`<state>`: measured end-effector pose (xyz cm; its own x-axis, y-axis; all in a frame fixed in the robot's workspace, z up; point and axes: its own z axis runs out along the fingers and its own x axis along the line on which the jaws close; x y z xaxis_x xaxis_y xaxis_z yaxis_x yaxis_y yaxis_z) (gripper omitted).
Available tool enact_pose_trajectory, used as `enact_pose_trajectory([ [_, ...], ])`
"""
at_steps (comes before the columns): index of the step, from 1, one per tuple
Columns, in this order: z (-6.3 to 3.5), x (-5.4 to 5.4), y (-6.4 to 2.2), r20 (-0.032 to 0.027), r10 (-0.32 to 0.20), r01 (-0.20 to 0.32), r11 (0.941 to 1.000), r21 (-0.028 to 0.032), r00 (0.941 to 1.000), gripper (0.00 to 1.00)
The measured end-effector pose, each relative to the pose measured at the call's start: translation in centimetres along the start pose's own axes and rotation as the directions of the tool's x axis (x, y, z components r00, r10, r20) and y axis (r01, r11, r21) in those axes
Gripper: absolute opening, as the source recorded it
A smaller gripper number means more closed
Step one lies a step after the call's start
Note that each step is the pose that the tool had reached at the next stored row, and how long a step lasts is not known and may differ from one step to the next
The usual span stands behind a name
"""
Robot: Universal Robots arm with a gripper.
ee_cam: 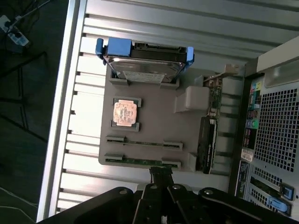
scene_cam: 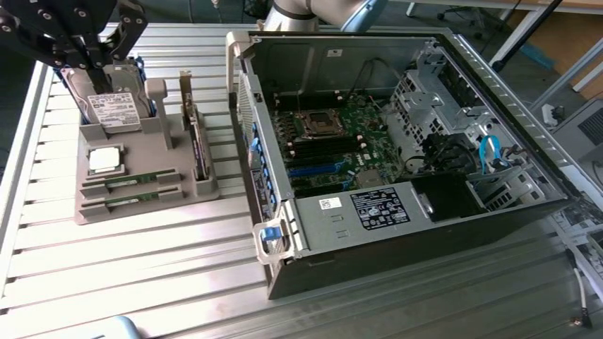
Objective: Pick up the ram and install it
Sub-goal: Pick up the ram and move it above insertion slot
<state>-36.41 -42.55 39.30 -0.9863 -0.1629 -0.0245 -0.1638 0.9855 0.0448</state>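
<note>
A ribbed metal table (scene_cam: 141, 268) carries a grey tray (scene_cam: 141, 161) beside an open computer case (scene_cam: 396, 247). The gripper (scene_cam: 92, 60) hangs high over the tray's near end. The ram (scene_cam: 132, 200) lies in the tray's outermost slot, its twin (scene_cam: 132, 181) alongside. From the wrist, the gripper (ee_cam: 161, 173) is pinched together, empty, above the ram (ee_cam: 140, 161).

Gripper (scene_cam: 94, 60) at ext. view's top left, fingers together, in front of the hard drive (scene_cam: 118, 106) that stands at the back of the grey tray (scene_cam: 141, 152). 2 sticks lie flat in slots at tray front, well apart from gripper: 1st ram stick (scene_cam: 130, 181), 2nd ram stick (scene_cam: 127, 200) just beside it, parallel. CPU (scene_cam: 104, 159) sits btwn drive & sticks. Upright card (scene_cam: 198, 145) on tray's side toward the open PC case (scene_cam: 377, 240); motherboard (scene_cam: 344, 141) inside. All on slatted table (scene_cam: 141, 275).
</note>
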Motion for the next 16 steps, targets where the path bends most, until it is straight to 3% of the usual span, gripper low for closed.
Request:
enact_pose_trajectory([
  [8,0.0,0.0,0.0,-0.0051,-0.111,0.111,0.9938,-0.0017,0.9938,0.11],
  [16,0.0,0.0,0.0,-0.0104,-0.224,0.224,0.9747,-0.0034,0.9746,0.11],
])
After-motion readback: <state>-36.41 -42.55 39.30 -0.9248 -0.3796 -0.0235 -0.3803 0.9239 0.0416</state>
